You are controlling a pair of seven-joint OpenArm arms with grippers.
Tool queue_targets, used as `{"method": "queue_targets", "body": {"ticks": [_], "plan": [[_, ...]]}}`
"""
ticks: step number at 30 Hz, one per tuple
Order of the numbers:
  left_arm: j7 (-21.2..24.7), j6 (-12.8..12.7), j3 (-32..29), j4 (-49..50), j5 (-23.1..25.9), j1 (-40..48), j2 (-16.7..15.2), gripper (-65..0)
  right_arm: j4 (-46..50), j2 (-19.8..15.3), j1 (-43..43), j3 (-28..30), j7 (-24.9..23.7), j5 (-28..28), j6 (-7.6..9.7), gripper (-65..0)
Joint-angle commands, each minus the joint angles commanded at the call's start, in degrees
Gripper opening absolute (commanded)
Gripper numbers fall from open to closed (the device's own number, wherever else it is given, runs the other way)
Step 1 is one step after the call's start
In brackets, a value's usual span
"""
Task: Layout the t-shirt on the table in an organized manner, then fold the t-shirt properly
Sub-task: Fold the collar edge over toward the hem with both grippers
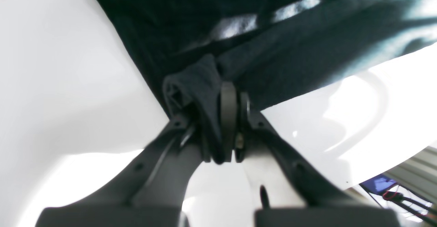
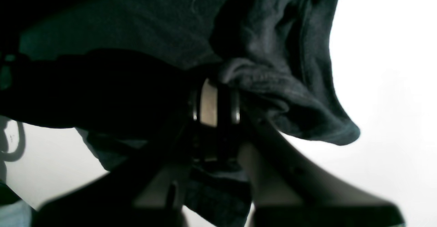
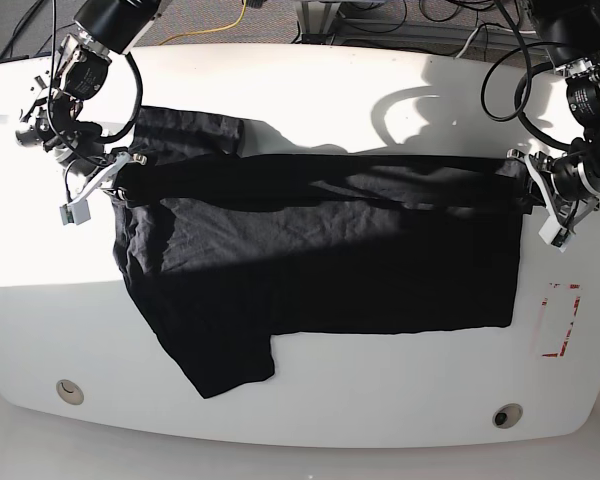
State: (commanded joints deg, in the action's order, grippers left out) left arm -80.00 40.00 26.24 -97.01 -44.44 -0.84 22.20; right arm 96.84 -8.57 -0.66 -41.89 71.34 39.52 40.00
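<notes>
The t-shirt is soft, matt, wrinkled black cloth; the table is smooth, glossy white.

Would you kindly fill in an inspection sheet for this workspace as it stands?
Surface: white table, glossy; two round holes near the front edge; red dashed mark beside the shirt.
Job's things: black t-shirt spread out, wrinkled, one sleeve toward the front.
Clutter: nothing seen.
Grippers: left tool shut on shirt fabric; right tool shut on a bunched edge.
Cables: black leads loop along both arms; a yellow wire lies behind the table.
Surroundings: grey floor, equipment legs.
</notes>
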Motion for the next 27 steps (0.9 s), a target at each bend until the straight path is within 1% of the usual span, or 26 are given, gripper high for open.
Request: {"method": "queue_targets", "body": {"ticks": [4, 6, 8, 9, 10, 12, 14, 15, 16, 17, 19, 20, 21, 27], "plan": [[0.0, 0.0, 0.0, 1.41, 0.44, -1.23, 0.09, -63.9, 0.0, 0.0, 0.18, 0.0, 0.0, 0.0, 0.0, -64.8], [0.0, 0.0, -0.09, 1.58, 1.67, -1.41, 0.09, -63.7, 0.0, 0.0, 0.26, 0.0, -0.09, 0.0, 0.0, -64.7], [0.0, 0.0, -0.09, 1.58, 3.16, -1.58, 0.0, -62.6, 0.0, 0.0, 0.26, 0.0, -0.09, 0.0, 0.0, -62.8], [0.0, 0.0, -0.09, 1.58, 3.96, -1.58, 0.0, -59.7, 0.0, 0.0, 0.26, 0.0, -0.09, 0.0, 0.0, -59.6], [0.0, 0.0, -0.09, 1.58, 4.48, -1.58, -0.09, -56.4, 0.0, 0.0, 0.35, 0.0, -0.09, 0.0, 0.0, -55.0], [0.0, 0.0, -0.09, 1.58, 5.27, -1.58, -0.09, -47.6, 0.0, 0.0, 0.35, 0.0, -0.09, 0.0, 0.0, -43.9], [0.0, 0.0, -0.09, 1.58, 5.8, -1.58, -0.09, -39.2, 0.09, 0.0, 0.35, 0.0, -0.09, 0.0, 0.0, -31.4], [0.0, 0.0, -0.09, 1.49, 5.98, -1.58, -0.09, -34.4, 0.26, 0.0, 0.35, 0.0, -0.09, 0.0, 0.0, -24.1], [0.0, 0.0, -0.09, 1.41, 6.24, -1.58, -0.09, -30.4, 0.35, 0.0, 0.18, -0.09, -0.09, 0.18, -0.04, -18.4], [0.0, 0.0, -0.09, 1.41, 6.42, -1.58, -0.09, -27.2, 0.44, 0.0, 0.09, -0.18, -0.09, 0.53, -0.13, -13.0], [0.0, 0.0, 0.0, 1.41, 6.42, -1.58, 0.0, -25.3, 1.76, -0.09, -0.18, -0.35, 0.18, 0.62, -0.13, -3.0], [0.0, 0.0, 0.0, 1.32, 6.33, -1.58, 0.0, -25.3, 2.64, -0.09, -0.44, -0.44, 0.26, 0.62, -0.13, -0.6], [0.0, 0.0, 0.0, 1.23, 6.15, -1.58, 0.09, -25.3, 3.87, -0.09, -1.23, -0.44, 0.26, 0.62, -0.13, 0.0], [0.0, 0.0, 0.18, -3.96, 6.07, -1.41, 0.18, -25.1, 11.52, 0.35, -6.07, -0.44, 0.35, 0.62, -0.13, 0.0]]}}
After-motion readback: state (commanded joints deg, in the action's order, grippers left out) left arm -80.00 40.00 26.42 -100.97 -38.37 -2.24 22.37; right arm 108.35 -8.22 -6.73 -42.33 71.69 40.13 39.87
